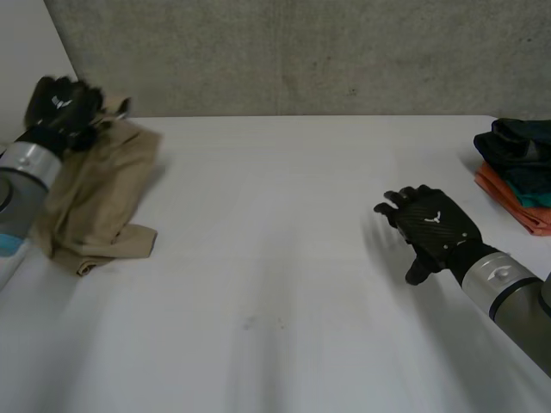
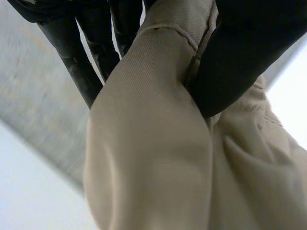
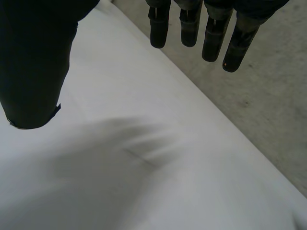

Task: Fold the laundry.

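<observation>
A beige twill garment (image 1: 99, 198) hangs crumpled at the far left of the white table (image 1: 275, 258), its upper end bunched and pinched in the left hand (image 1: 62, 107). Its lower end rests on the table in loose folds, one hem turned outward. Well apart, at the table's right edge, lies a folded stack: a dark navy cloth (image 1: 516, 142) on top, a teal cloth (image 1: 529, 185) beneath, an orange cloth (image 1: 508, 196) lowest

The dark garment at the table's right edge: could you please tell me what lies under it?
Under the dark garment lie a teal piece and, lowest, an orange piece, all stacked on the table. Anything further inside the stack is covered.
</observation>
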{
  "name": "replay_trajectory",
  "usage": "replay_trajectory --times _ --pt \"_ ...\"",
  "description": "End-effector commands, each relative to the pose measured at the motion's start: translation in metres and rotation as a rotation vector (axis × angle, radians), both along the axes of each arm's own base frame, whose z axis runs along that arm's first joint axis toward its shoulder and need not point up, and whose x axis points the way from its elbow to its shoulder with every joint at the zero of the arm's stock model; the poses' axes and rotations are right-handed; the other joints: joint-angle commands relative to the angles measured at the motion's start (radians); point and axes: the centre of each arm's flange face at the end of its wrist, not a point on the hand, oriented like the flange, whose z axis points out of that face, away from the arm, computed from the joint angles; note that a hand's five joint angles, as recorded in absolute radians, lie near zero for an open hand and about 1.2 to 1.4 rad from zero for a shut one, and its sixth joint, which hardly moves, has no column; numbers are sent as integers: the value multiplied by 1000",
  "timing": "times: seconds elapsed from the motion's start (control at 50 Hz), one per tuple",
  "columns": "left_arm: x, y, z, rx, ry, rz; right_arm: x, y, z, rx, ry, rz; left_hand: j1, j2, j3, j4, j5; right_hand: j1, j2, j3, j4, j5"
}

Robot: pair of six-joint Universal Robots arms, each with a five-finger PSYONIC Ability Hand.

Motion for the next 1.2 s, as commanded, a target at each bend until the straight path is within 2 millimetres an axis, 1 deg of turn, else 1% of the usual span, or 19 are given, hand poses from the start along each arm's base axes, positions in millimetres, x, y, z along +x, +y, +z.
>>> replay_trajectory --times 0.02,0.04,0.08,0.16,0.18,0.24,0.26,0.3,0.36,0.42,0.5,0.52,0.6,0.76,0.9,0.96,1.02,1.12,1.2 --pt "-88 78 44 74 236 -308 -9 -10 12 -46 14 -125 318 201 257 203 321 -40 -46 -36 -63 -66" --pt "-108 98 45 102 263 -379 -10 -10 13 -51 15 -139 318 201 257 203 321 -40 -46 -36 -63 -66" --pt "-126 115 40 135 276 -439 -13 -13 16 -61 20 -173 318 201 257 203 321 -40 -46 -36 -63 -66" --pt "-177 157 11 231 257 -580 -17 -16 19 -71 25 -219 318 201 257 203 321 -40 -46 -36 -63 -66" --pt "-198 174 -7 274 244 -631 -18 -17 19 -73 26 -228 318 201 257 203 321 -40 -46 -36 -63 -66" --pt "-222 194 -26 324 225 -693 -20 -18 20 -75 33 -255 304 187 243 189 307 -40 -46 -36 -63 -66" --pt "-232 203 -36 355 211 -715 -22 -20 21 -80 38 -283 -170 -287 -231 -285 -167 -40 -46 -36 -63 -66" --pt "-240 218 -41 387 191 -739 -24 -22 24 -88 40 -313 -599 -715 -659 -713 -595 -40 -46 -36 -63 -66" --pt "-243 230 -33 382 176 -756 -27 -24 27 -94 44 -344 -741 -858 -801 -855 -738 -40 -46 -36 -63 -66" --pt "-237 232 -12 338 178 -723 -27 -24 31 -98 47 -355 -850 -967 -911 -965 -847 -40 -46 -36 -63 -66" --pt "-204 213 9 305 197 -533 -26 -17 50 -109 43 -345 -824 -941 -884 -938 -821 -40 -46 -36 -63 -66" --pt "-187 202 15 292 190 -446 -26 -14 55 -108 41 -340 -815 -932 -875 -930 -812 -40 -46 -36 -63 -66" --pt "-151 195 22 263 115 -295 -22 5 74 -74 50 -304 -809 -926 -869 -924 -806 -40 -46 -36 -63 -66" --pt "-100 189 -13 298 -156 -120 -1 61 99 23 48 -114 -806 -923 -867 -921 -803 -40 -46 -36 -63 -66" --pt "-72 156 -39 335 -252 -17 11 68 108 90 -86 -108 -809 -926 -870 -924 -806 -40 -46 -36 -63 -66" --pt "-70 144 -52 372 -260 -8 20 64 98 188 -152 -117 -801 -917 -861 -915 -797 -40 -46 -36 -63 -66" --pt "-69 141 -65 421 -272 -18 35 77 81 251 -151 -58 -739 -856 -799 -853 -736 -40 -46 -36 -63 -66" --pt "-66 145 -78 488 -279 -44 54 94 56 205 -77 46 -686 -803 -746 -800 -683 -40 -46 -36 -63 -66" --pt "-68 146 -95 531 -291 -76 61 85 28 171 -15 47 -657 -773 -717 -771 -653 -40 -46 -36 -63 -66"
